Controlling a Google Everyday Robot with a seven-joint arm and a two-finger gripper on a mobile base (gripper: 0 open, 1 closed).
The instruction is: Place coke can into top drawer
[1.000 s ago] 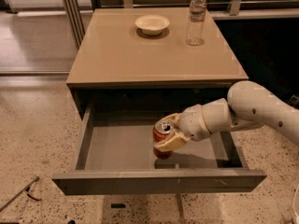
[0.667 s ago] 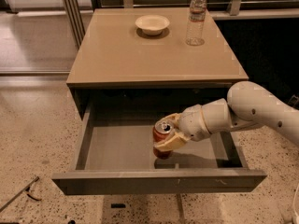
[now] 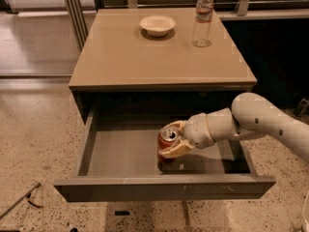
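In the lower middle of the frame the top drawer (image 3: pixel 164 188) stands pulled open under the table (image 3: pixel 159 62). The arm reaches in from the right, and the gripper (image 3: pixel 169 140) has its fingers (image 3: pixel 175 150) clamped around the coke can (image 3: pixel 167 135), which stands upright at the drawer's grey floor, right of centre. A bowl (image 3: pixel 157 25) and a water bottle (image 3: pixel 203 19) stand on the tabletop in the upper part of the frame
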